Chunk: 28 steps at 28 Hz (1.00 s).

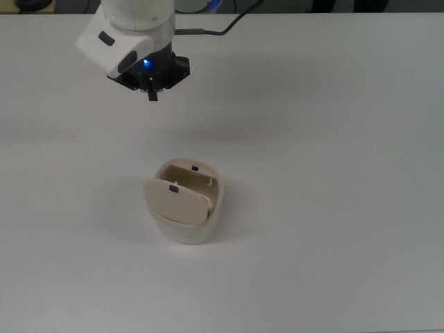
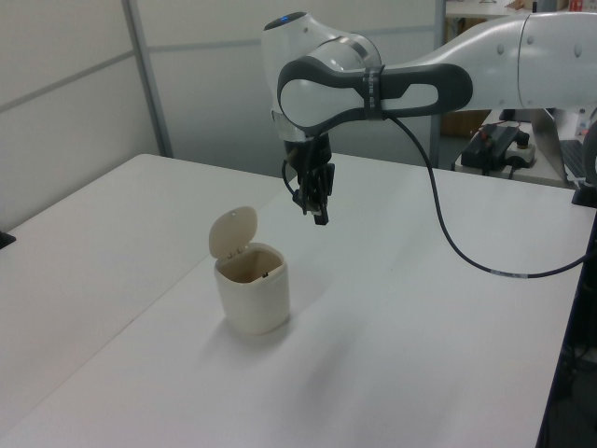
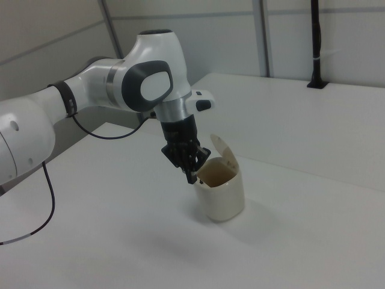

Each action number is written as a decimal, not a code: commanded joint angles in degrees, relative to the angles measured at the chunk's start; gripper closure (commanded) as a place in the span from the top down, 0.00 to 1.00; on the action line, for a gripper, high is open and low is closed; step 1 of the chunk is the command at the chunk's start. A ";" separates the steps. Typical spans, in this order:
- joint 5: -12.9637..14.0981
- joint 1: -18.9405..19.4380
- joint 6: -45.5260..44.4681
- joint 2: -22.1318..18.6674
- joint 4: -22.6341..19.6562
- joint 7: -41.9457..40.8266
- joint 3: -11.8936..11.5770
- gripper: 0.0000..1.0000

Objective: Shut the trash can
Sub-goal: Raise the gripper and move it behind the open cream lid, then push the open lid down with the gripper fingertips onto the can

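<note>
The trash can is a small cream bin standing on the white table. Its flat lid stands upright and open, with a tiny black knob on it, and the inside is visible. My gripper hangs in the air above the table, apart from the bin, nearer the top view's upper left. Its black fingers are shut together with nothing between them.
The white table spreads widely around the bin. A black cable trails from the arm across the table toward the left view's right. A black post stands at the table's far edge in the right view.
</note>
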 commanded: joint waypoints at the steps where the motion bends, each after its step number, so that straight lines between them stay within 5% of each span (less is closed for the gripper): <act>1: 1.81 -0.13 -0.68 -0.58 0.16 0.61 0.36 0.00; 16: 9.18 -0.05 26.27 2.13 1.92 2.71 0.63 0.00; 28: 9.99 0.39 40.10 6.27 1.74 4.39 0.71 0.00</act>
